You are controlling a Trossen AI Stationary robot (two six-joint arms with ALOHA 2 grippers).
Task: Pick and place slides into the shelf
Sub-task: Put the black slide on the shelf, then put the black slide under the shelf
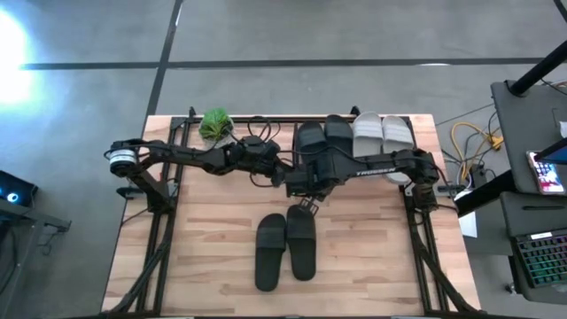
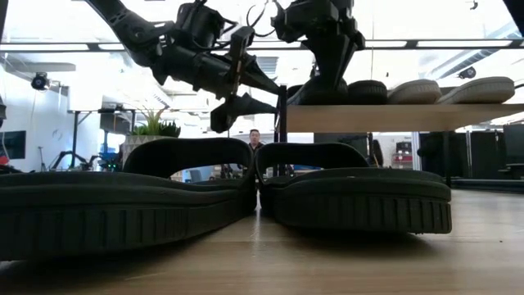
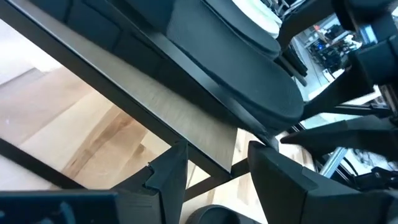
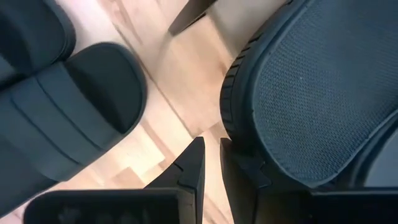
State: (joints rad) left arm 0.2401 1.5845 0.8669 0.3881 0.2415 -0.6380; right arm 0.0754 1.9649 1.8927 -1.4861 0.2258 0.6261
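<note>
The shelf stands at the table's far side. It bears a black pair of slides and a light grey pair, side by side. A second black pair lies flat on its soles on the table, nearer, and fills the low view. My right gripper hangs at the heel of the leftmost black slide on the shelf, with only a narrow slit between its fingers. My left gripper is open and hovers level by the shelf's left front corner, touching nothing. My right gripper comes from above, pointing down, at the heel end of the leftmost black slide on the shelf. The outer side of one finger lies against the heel's rim. Nothing sits between the fingers. The slide rests flat on the shelf board, its heel toward the near side.
A potted green plant stands at the table's far left. A person shows far off in the room. Cables and a laptop stand lie right of the table. Bare wood shows right of the black pair on the table.
</note>
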